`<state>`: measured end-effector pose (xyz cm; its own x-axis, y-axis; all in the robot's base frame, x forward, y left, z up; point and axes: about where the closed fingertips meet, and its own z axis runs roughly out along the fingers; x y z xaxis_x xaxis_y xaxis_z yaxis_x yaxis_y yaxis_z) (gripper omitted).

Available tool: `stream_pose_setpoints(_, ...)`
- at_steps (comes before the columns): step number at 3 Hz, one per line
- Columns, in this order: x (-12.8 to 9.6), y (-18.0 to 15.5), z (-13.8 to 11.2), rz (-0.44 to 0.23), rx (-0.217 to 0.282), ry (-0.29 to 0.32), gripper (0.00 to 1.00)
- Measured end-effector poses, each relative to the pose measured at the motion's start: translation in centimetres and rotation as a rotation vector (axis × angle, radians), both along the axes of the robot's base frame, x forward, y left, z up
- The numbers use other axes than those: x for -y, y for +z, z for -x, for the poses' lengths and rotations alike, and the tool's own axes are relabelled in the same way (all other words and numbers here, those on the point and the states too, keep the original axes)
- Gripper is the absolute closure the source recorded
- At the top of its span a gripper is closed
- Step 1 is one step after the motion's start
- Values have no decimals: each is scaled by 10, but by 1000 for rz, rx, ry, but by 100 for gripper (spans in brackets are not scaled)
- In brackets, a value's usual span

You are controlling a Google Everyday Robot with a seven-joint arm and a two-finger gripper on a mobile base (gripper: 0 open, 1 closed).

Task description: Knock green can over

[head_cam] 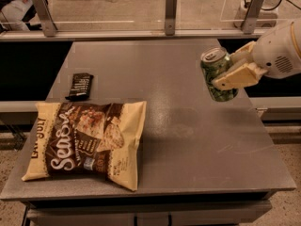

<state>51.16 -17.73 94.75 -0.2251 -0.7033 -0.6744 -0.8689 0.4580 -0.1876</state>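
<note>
The green can point(217, 74), with a silver top and pale markings, is held in the air above the right side of the grey table point(169, 126), tilted slightly. My gripper point(225, 72) comes in from the right and is shut on the can, one cream finger point(235, 77) across its front and the other behind its top. The white arm body point(280, 51) is at the right edge.
A brown and cream chip bag point(87, 142) lies flat at the front left of the table. A small dark bar in a wrapper point(80, 85) lies behind it on the left. A rail with metal posts point(170, 6) runs along the back.
</note>
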Motion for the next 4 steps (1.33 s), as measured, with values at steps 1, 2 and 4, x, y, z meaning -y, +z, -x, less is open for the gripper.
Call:
stream_pose_setpoints(1, -15, -54, -20, 140, -208, 17, 100)
stream_pose_setpoints(2, -61, -110, -28, 337, -329, 128, 100)
stream_pose_setpoints(4, -61, -102, -27, 337, -328, 128, 58)
